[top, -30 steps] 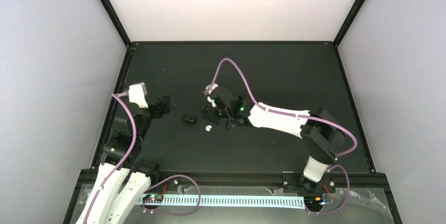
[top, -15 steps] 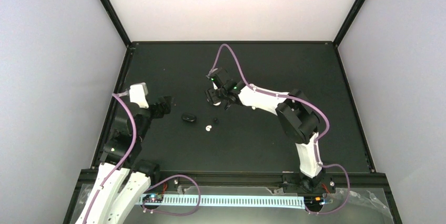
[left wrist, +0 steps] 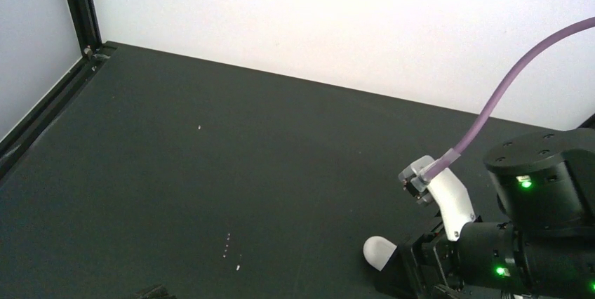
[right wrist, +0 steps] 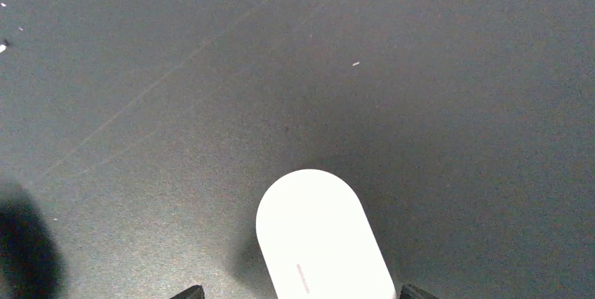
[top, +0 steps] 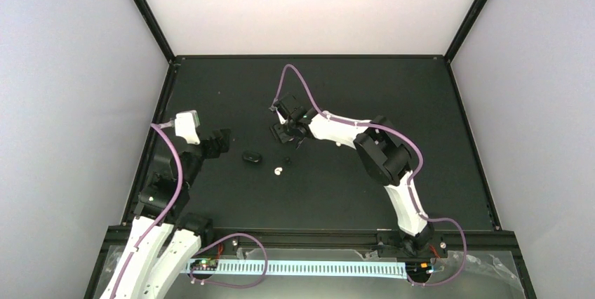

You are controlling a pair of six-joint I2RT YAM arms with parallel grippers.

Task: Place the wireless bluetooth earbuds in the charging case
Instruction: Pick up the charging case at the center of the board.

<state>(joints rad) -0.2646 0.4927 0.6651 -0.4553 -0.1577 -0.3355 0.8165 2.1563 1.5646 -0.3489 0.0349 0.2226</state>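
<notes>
In the top view a white earbud and a black earbud lie close together on the black table. Another white earbud shows partly at the lower edge of the right forearm. A closed black case lies left of them. A white pill-shaped case lies flat on the table, closed; it also shows in the left wrist view. My right gripper is open and low over it, with a dark fingertip on each side, clear of the case. My left gripper is open and empty, left of the black case.
The right arm's purple cable loops above the gripper. The table's raised black frame runs along the left edge, close to the left arm. White walls stand behind and beside the table.
My right gripper has moved away from the earbuds towards the far side, and the arm has stretched out over the white case. The left arm has stayed still.
</notes>
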